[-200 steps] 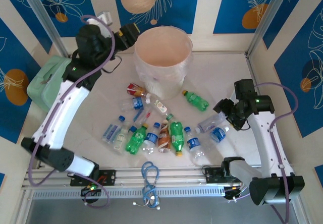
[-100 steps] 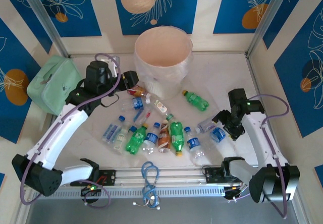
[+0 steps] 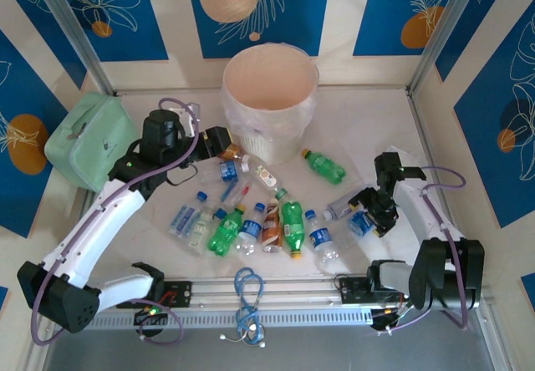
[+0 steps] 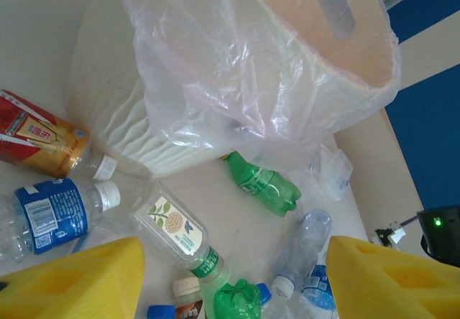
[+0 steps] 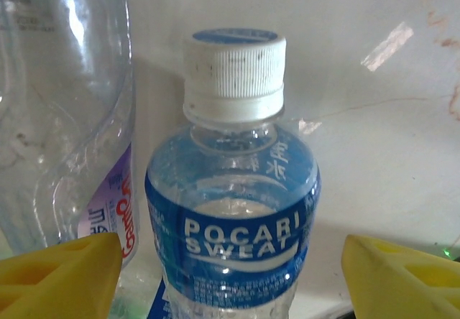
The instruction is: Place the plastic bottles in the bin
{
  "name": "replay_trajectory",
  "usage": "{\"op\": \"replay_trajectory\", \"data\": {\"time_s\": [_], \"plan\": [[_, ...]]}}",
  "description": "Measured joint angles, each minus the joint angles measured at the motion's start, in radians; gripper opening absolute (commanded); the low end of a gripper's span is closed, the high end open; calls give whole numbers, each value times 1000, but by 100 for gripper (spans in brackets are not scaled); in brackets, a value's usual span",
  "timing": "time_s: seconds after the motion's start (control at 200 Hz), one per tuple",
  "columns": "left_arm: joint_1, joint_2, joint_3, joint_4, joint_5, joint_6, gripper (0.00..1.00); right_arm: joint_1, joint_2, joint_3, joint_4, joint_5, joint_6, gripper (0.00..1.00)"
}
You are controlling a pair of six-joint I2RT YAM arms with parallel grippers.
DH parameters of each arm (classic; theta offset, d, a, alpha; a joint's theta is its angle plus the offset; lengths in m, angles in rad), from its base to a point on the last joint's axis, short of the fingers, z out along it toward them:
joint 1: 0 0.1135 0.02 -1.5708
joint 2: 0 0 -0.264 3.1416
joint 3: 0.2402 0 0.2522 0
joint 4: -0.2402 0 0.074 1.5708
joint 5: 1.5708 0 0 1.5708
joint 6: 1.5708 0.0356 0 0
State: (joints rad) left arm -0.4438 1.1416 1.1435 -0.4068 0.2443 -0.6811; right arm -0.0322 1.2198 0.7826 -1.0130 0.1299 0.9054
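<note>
The bin (image 3: pixel 270 87) stands at upper centre of the tabletop (image 3: pixel 368 120), with the plastic bottles (image 3: pixel 292 221) scattered below it. The left jaws hang open and empty near its rim. At centre right, the right jaws gape astride a Pocari bottle (image 5: pixel 233 225), which looks light, crushable and slick. Grip its labelled body.

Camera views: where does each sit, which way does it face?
Top external: above and behind the arms, looking down on the table; both arms show, bases at bottom.
Left wrist: raised, facing the bin; yellow fingers of the left gripper at both bottom corners.
Right wrist: close on a Pocari Sweat bottle; yellow fingers of the right gripper flank it.
Shared: top external and left wrist both show the bin and green bottle beside it.
</note>
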Motion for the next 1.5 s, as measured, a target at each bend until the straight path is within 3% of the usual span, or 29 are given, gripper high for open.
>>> {"op": "replay_trajectory", "data": {"time_s": [0.43, 0.915, 1.13, 1.351, 1.501], "plan": [[-3, 0, -6, 25, 22, -26, 72, -10, 89, -38, 85, -13, -7, 79], [-4, 0, -13, 25, 22, -27, 74, -10, 113, -43, 110, -15, -15, 62], [-4, 0, -13, 25, 21, -21, 80, -6, 52, -30, 72, -8, -15, 57], [-4, 24, 11, 25, 30, -17, 84, 32, -84, 102, 10, -1, -16, 56], [-4, 37, 20, 61, 85, -28, 84, 71, -210, 180, 50, -88, -21, 56]]}}
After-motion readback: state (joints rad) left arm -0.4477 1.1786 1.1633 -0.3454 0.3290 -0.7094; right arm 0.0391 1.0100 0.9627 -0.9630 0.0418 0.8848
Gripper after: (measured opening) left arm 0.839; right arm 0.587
